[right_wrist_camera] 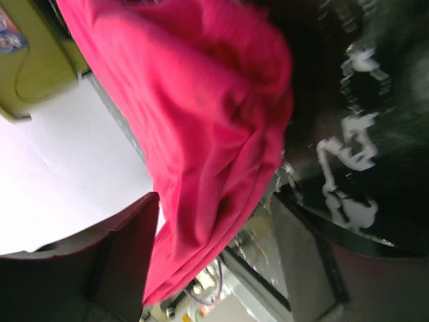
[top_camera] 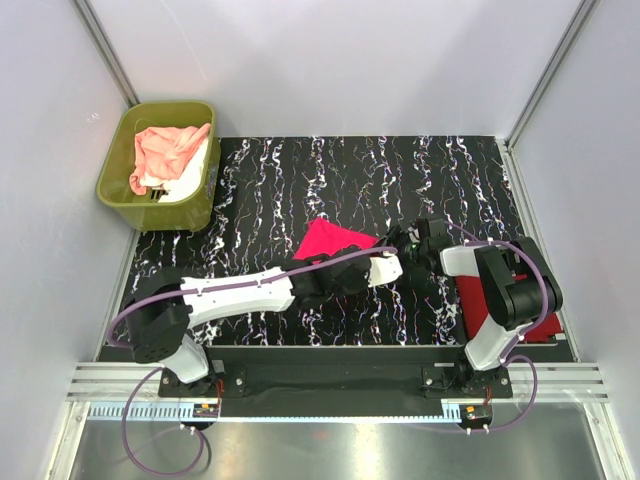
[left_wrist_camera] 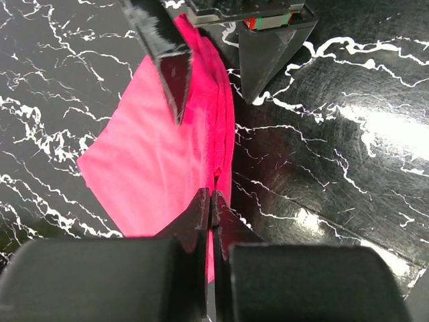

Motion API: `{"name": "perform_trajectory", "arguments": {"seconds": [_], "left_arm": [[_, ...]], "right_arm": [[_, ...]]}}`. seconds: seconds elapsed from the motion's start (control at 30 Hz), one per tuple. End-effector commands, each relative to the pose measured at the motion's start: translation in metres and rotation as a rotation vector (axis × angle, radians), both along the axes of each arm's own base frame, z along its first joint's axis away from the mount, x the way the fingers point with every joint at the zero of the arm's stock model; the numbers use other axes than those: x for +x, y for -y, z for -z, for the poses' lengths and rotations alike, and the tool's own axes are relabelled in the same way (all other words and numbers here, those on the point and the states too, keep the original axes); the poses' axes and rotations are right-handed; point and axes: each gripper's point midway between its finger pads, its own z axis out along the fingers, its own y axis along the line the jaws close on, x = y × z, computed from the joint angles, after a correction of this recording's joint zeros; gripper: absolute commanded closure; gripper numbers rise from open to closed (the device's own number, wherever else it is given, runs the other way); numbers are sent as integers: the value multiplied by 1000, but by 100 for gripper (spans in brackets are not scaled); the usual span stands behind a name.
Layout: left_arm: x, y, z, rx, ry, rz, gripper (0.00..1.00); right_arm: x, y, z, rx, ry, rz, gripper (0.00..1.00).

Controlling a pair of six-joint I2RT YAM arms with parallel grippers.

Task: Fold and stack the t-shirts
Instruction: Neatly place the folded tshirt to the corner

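Pinching the hot pink t-shirt (left_wrist_camera: 147, 168) by its edge, my left gripper (left_wrist_camera: 212, 201) is clamped tight. My right gripper (left_wrist_camera: 214, 104) straddles its bunched ridge, jaws apart. Shirt lies mid table (left_wrist_camera: 322, 168). Risk: right catches one layer only, and the fold slumps.

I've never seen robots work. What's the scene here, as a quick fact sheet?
Table: black, white-veined
Hot pink t-shirt: mid-table, partly folded
Left fingers: shut on its edge
Right fingers: open, straddling the same shirt
Dark red t-shirt: under the right arm, near right edge
Olive-green tub: far left corner, peach-pink t-shirt and white t-shirt inside
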Motion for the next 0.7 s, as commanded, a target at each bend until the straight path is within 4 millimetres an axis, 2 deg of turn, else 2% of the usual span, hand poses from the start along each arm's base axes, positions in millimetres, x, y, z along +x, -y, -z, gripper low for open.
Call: {"name": "perform_trajectory", "arguments": {"seconds": [0.0, 0.1, 0.4, 0.53, 0.63, 0.67], "left_arm": [[7, 4, -38, -98, 56, -16, 100], [6, 3, -43, -111, 59, -18, 100], [4, -2, -46, -116, 55, -20, 100], [2, -5, -45, -117, 49, -21, 100], [0, -5, -44, -121, 41, -23, 100], [-1, -5, -43, -122, 37, -18, 100]], "right_arm": [[15, 5, 6, -28, 35, 83, 27], [22, 8, 11, -47, 39, 127, 32], [39, 11, 23, -76, 74, 157, 34], [46, 7, 20, -59, 88, 157, 41], [48, 7, 19, -75, 105, 141, 59], [47, 8, 20, -84, 100, 136, 73]]}}
